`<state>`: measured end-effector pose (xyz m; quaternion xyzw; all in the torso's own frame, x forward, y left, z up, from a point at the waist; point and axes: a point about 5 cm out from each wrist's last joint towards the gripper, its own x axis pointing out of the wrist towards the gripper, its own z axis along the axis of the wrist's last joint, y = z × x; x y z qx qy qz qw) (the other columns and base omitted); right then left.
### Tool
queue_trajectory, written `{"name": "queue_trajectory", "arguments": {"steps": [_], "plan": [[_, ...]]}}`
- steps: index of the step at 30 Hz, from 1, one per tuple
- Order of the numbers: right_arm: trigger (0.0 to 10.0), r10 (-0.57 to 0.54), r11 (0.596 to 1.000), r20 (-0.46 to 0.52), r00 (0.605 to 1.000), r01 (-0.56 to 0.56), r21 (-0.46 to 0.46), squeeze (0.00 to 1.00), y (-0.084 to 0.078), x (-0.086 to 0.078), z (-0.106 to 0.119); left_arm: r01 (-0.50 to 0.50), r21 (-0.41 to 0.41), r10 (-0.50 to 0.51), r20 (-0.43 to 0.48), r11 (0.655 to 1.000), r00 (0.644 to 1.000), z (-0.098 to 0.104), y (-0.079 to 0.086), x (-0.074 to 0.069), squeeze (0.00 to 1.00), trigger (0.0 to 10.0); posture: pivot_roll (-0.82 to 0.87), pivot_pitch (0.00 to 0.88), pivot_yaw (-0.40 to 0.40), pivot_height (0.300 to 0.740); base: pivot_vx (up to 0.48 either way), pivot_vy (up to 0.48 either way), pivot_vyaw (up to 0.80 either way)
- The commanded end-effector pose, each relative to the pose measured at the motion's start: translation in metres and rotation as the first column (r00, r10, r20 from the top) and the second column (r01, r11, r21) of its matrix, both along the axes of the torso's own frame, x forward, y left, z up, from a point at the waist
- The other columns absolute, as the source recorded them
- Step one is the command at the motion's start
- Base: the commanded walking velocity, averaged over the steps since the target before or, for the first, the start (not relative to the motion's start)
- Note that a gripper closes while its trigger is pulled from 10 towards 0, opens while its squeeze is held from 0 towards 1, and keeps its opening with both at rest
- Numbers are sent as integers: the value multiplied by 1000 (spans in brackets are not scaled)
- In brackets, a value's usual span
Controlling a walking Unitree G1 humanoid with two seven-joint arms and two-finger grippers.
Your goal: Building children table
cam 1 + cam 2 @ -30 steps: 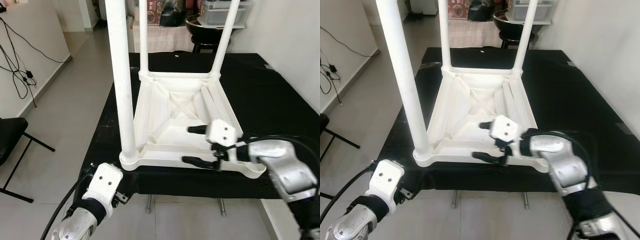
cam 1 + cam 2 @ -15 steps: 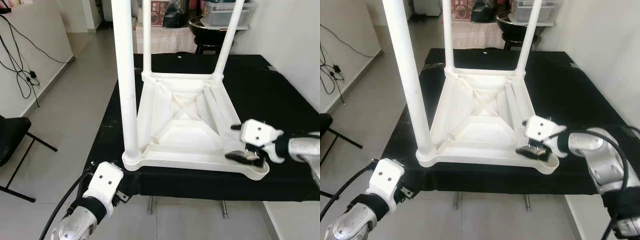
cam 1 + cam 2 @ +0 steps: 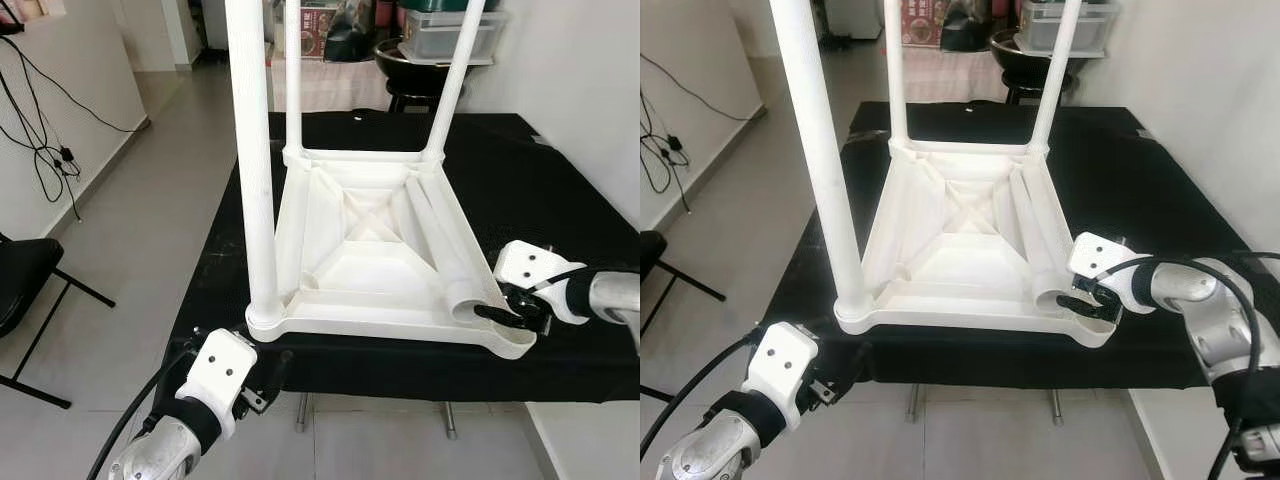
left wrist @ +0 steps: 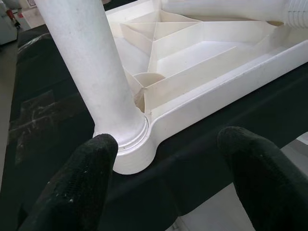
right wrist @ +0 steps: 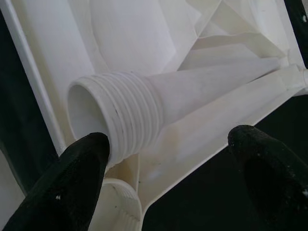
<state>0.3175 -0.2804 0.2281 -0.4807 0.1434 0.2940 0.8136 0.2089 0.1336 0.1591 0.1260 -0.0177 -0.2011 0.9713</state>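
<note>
reaching across, right end effector [image 3: 1080,303] gapes, apparently touching loose leg [image 5: 192,89]; left end effector [image 4: 168,192] open.

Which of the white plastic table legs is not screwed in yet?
The loose white plastic leg lying inside the upturned white tabletop, threaded end near the right gripper; the other three stand upright in corner sockets.

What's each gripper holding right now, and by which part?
Nothing. Right gripper is open around the loose leg's threaded end; left gripper is open near the table's corner.
</note>
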Motion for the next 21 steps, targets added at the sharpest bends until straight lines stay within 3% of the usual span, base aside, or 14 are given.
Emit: {"name": "queue_trajectory", "arguments": {"steps": [1,7,12,16,17,21], "plan": [[10000,9,999,-13,1000,-9,-33,0,4,0,-9,16,14,-16,-13,1000,1000,-4,-1,-1,0,10000,-17,108,-17,740,0,0,0],[10000,-51,998,44,998,52,-27,0,10,8,-15,17,13,-17,-11,1000,1000,-3,-1,-1,0,10000,-19,109,-17,740,0,0,0],[10000,-149,989,82,985,146,37,0,24,16,-29,11,11,-11,-8,1000,1000,-2,0,-1,0,10000,-19,115,-17,740,0,0,0],[10000,-233,972,131,964,226,71,0,26,20,-31,8,10,-8,-7,1000,1000,-2,0,-1,0,10000,-21,117,-16,740,0,0,0],[10000,-291,956,183,939,281,81,0,26,23,-30,7,10,-7,-7,1000,1000,-2,0,-1,0,10000,-22,118,-17,740,0,0,0],[10000,-338,941,245,908,324,98,0,32,24,-32,4,9,-4,-6,1000,1000,-2,0,-1,0,10000,-23,118,-18,740,0,0,0]]}}
